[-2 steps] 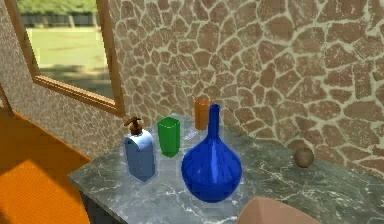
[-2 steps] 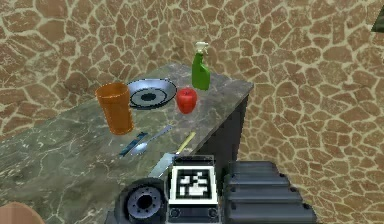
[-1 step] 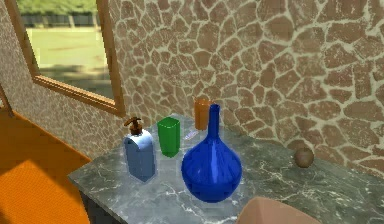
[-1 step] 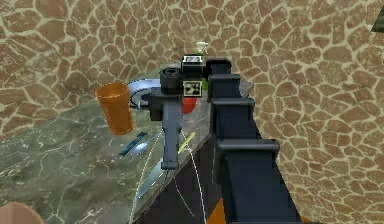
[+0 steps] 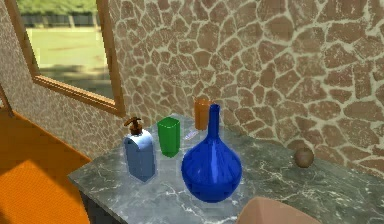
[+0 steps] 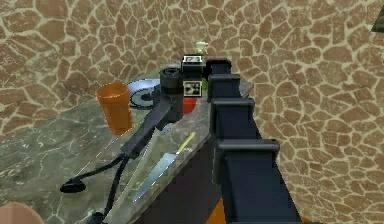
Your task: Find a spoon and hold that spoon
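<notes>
Seemingly the approach step: the arm [image 6: 240, 140] is hovering over the counter [image 6: 40, 150] beside the orange cup [image 6: 115, 105]. The next move calls for aligning on the pale utensil [image 6: 158, 172] near the cup. Jaws' spread: cannot tell.

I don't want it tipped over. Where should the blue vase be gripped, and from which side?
Probably the narrow neck of the blue vase, reached from the near edge of the counter. The round belly is wide, and the green cup and orange cup crowd its far side.
</notes>
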Robot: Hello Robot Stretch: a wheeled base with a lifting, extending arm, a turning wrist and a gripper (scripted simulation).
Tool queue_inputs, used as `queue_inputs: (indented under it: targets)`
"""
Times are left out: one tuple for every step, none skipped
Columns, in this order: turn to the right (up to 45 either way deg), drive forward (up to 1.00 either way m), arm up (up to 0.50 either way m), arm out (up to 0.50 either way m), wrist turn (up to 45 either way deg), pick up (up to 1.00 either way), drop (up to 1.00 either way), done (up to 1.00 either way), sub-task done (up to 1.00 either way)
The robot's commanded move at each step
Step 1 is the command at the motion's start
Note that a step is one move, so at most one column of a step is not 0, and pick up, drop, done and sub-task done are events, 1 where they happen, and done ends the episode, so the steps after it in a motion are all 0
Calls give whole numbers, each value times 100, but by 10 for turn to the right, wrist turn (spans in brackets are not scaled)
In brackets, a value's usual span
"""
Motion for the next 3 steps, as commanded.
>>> queue_inputs:
  targets:
    - [0, 0, 0, 0, 450, 0, 0, 0, 0]
    - [0, 0, 0, 0, 390, 0, 0, 0, 0]
    - [0, 0, -14, 0, 0, 0, 0, 0, 0]
